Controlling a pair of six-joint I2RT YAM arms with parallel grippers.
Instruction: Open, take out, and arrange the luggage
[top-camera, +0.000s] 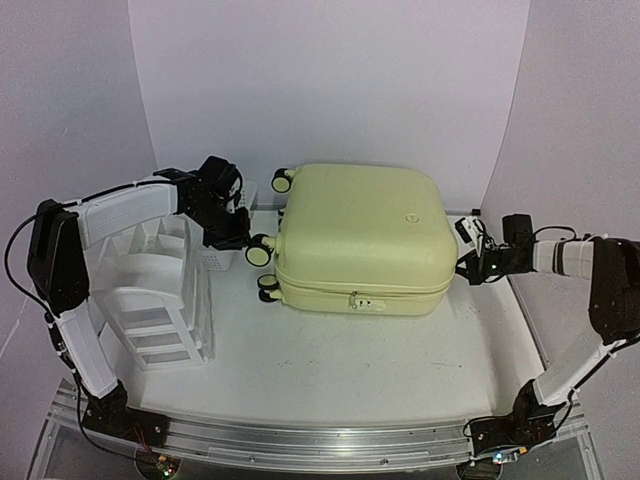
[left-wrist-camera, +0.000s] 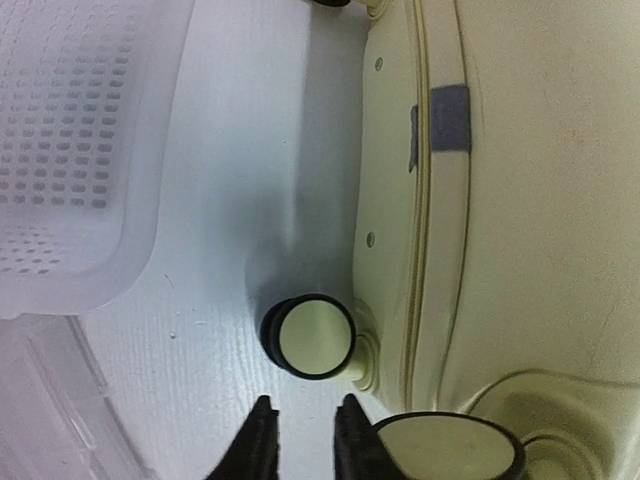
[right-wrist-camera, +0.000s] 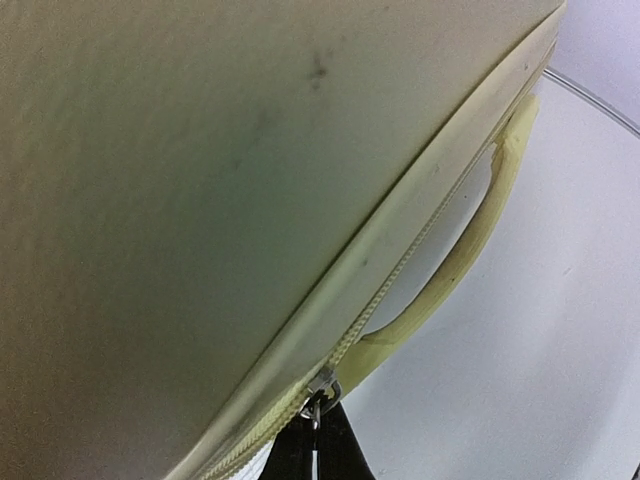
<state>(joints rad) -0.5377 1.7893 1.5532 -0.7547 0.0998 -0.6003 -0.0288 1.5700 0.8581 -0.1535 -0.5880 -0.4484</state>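
The pale-yellow luggage (top-camera: 360, 235) lies flat mid-table with its lid down and its black-rimmed wheels on the left side. My left gripper (top-camera: 243, 240) hovers by the lower-left wheel (top-camera: 259, 252). In the left wrist view its fingertips (left-wrist-camera: 262, 408) stand a narrow gap apart just short of that wheel (left-wrist-camera: 312, 338), with only table between them. My right gripper (top-camera: 466, 265) is at the case's right side. In the right wrist view it (right-wrist-camera: 318, 445) is shut on the metal zipper pull (right-wrist-camera: 316, 405) on the seam (right-wrist-camera: 400, 265).
A white mesh basket (left-wrist-camera: 70, 150) stands left of the wheels, close beside my left gripper. A white plastic drawer unit (top-camera: 150, 300) lies at the front left. A pale strip (right-wrist-camera: 470, 240) bows away from the shell beyond the zipper slider. White walls close the back and sides.
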